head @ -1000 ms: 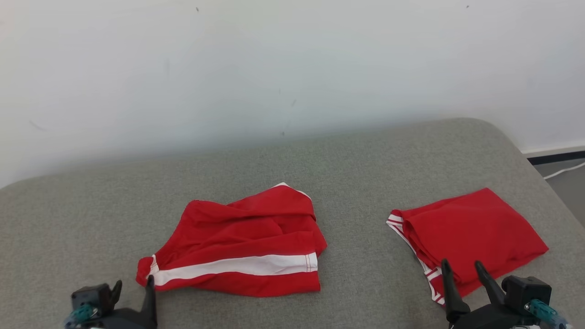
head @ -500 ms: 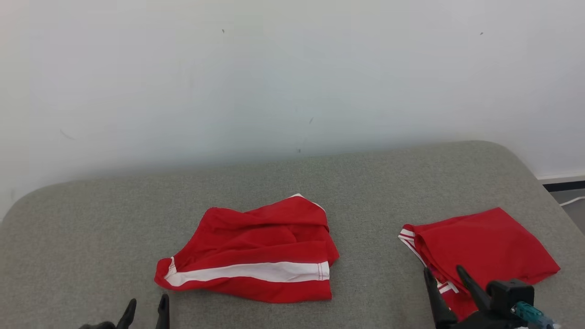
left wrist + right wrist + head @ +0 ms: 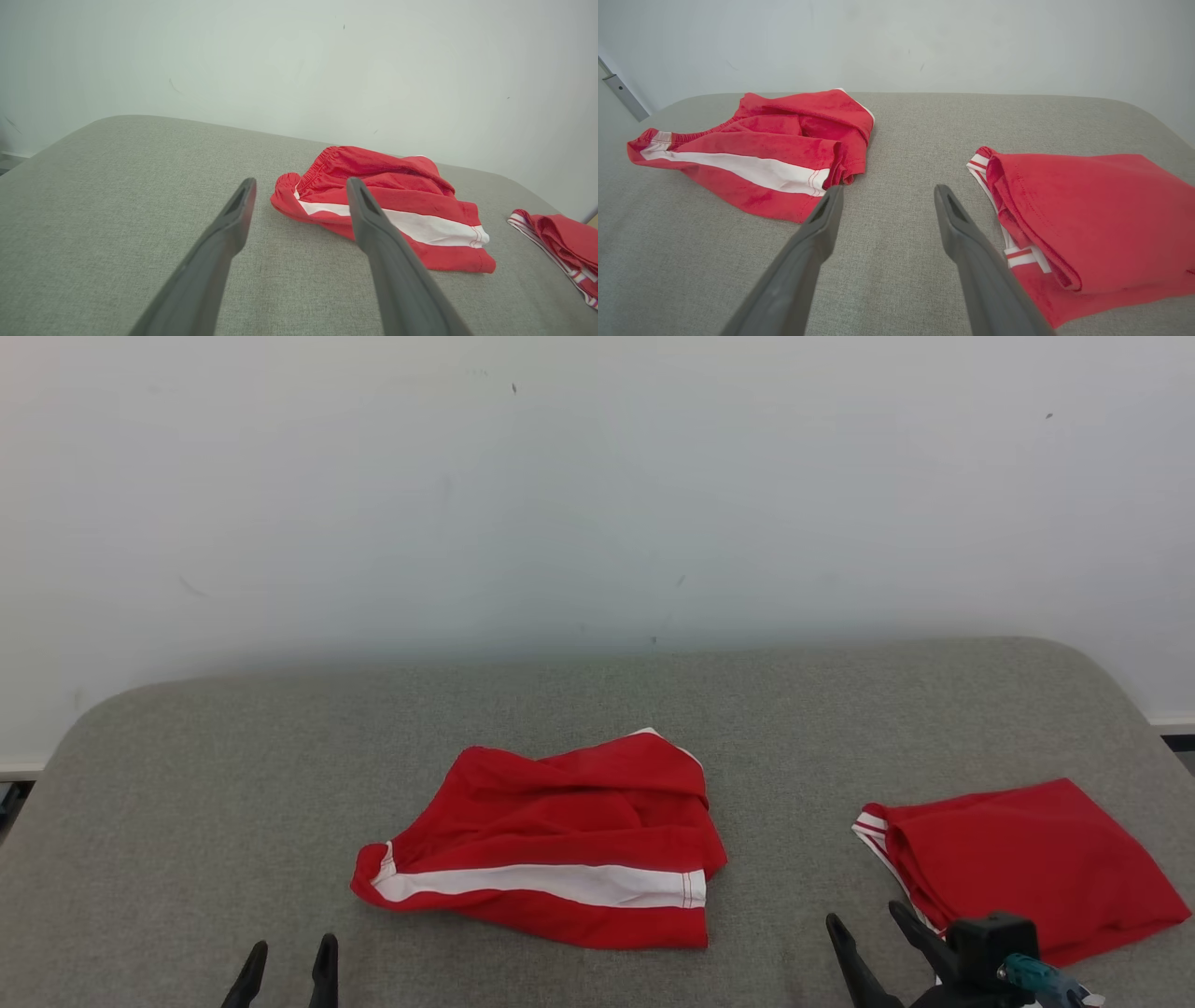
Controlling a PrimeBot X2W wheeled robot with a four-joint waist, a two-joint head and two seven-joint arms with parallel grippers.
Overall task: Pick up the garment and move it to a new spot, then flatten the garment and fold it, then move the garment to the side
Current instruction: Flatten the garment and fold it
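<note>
Nearest, the left gripper [image 3: 292, 945] and right gripper [image 3: 864, 917] hang empty, jaws spread wide, over the grey woven cushion [image 3: 187, 803]. Just beyond lie the crumpled red shorts with a white side stripe [image 3: 560, 840], mid-cushion, long axis left-to-right, waistband end closest to the left gripper. A folded red garment [image 3: 1036, 859] rests rightward.

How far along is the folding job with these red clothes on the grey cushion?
Done, by the look of it: one folded red garment lies neatly at the right side of the grey cushion. In hand: nothing; the left gripper and right gripper are both open and empty. To do: the rumpled red shorts in the middle lie bunched, so they need picking up, flattening, folding and moving aside.
</note>
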